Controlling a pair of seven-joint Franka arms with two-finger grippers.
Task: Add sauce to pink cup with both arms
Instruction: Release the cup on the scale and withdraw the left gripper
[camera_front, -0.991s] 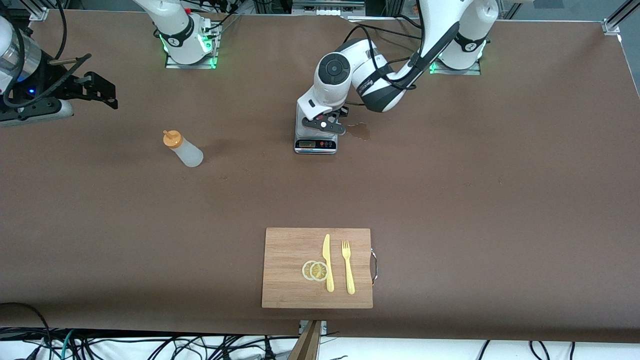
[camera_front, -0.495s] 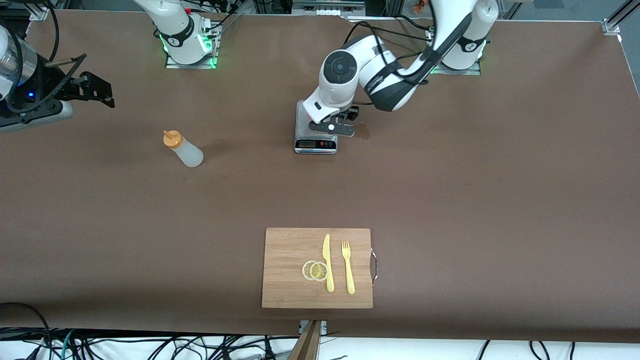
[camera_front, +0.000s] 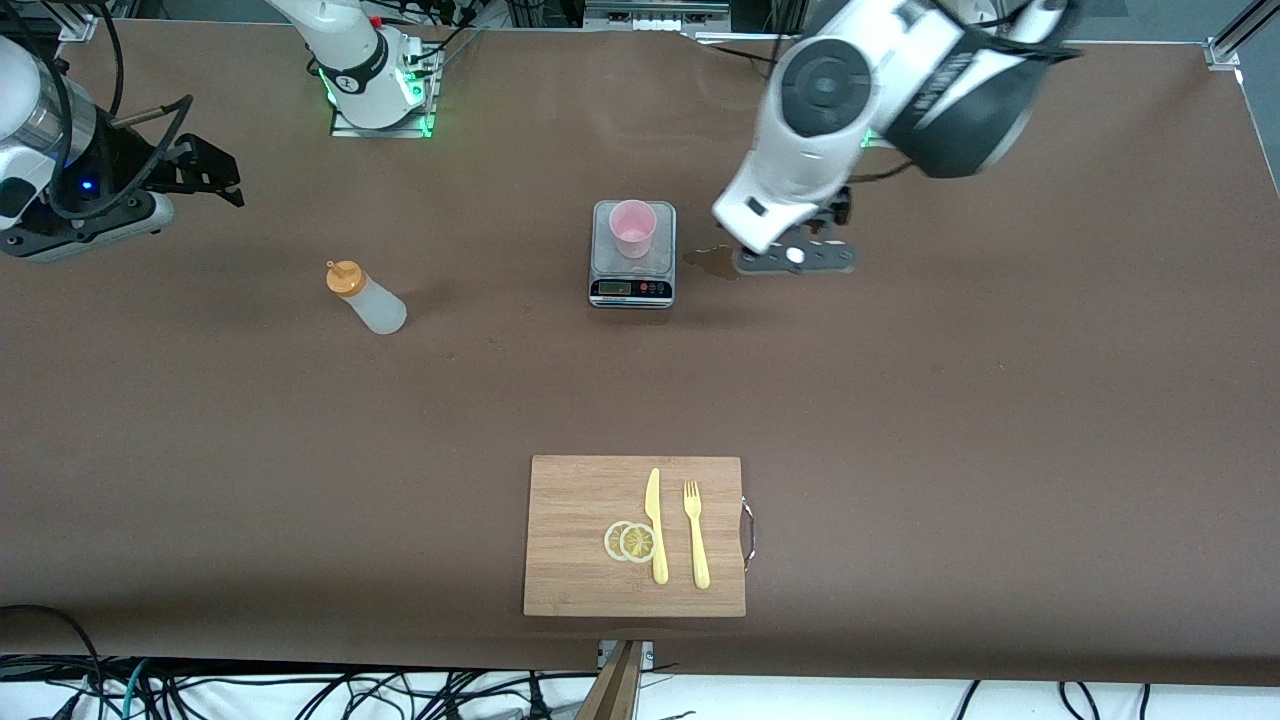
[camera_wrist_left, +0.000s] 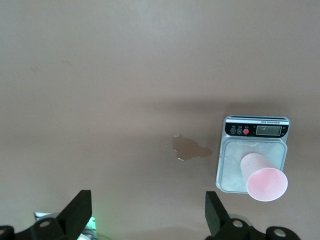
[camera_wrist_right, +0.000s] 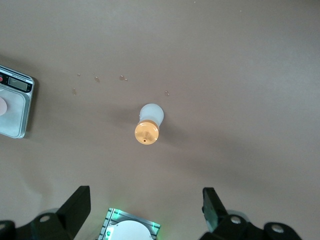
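Left hand (camera_front: 795, 256) has released the pink cup (camera_front: 633, 228) onto the scale (camera_front: 632, 282) and lifted aside; right hand (camera_wrist_right: 145, 212) waits, released, above the sauce bottle (camera_front: 366, 297).

Pink cup (camera_front: 633, 228) upright on grey scale (camera_front: 631, 262); sauce bottle (camera_front: 366, 297) (orange-capped) standing toward right arm's end

Brown table (camera_front: 1000, 400), tangled cables (camera_front: 300, 690) below its near edge.
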